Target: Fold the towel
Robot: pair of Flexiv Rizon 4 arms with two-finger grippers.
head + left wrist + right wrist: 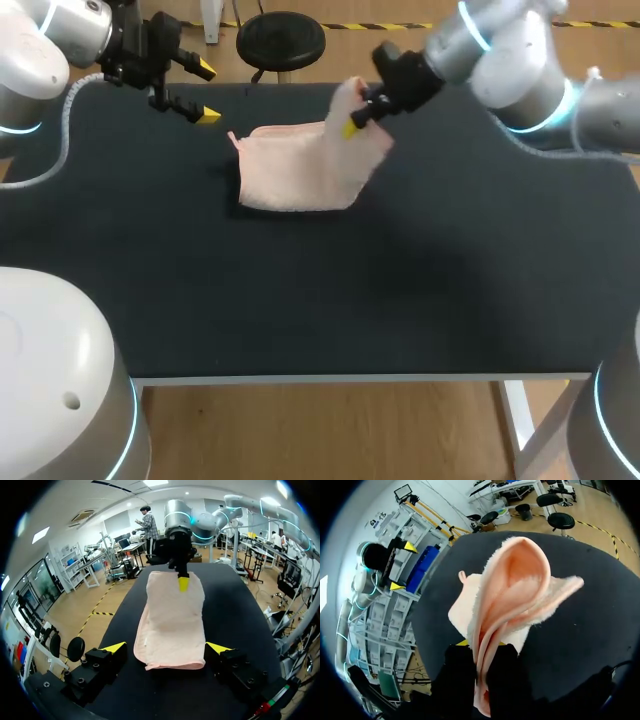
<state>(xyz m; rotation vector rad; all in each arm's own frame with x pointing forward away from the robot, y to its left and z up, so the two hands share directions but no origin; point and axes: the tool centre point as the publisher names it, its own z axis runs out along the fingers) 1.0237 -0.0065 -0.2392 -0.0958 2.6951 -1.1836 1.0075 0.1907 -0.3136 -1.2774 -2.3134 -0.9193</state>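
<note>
The towel [295, 175] was a pale pink, soft terry cloth with a fuzzy nap, lying in the upper middle of the head view on the matte black surface [300, 300]. Most of it lay flat as a rough rectangle, with a small loop or corner sticking out at its upper left, while its upper right part was drawn up off the surface into a peak. The right gripper [358, 115], coming in from the upper right, was closed on that raised part. The right wrist view showed what the head view did not: the cloth bunched into a narrow fold between the two dark fingers and fanned out ahead of them in curled, ear-like layers with a fluffy edge. The left gripper [205, 92] hung at the upper left of the head view, clear of the towel, its fingers spread wide and holding nothing. Its own wrist view looked along the towel's length, with the doubled, rounded near edge ahead of the spread yellow tips.
</note>
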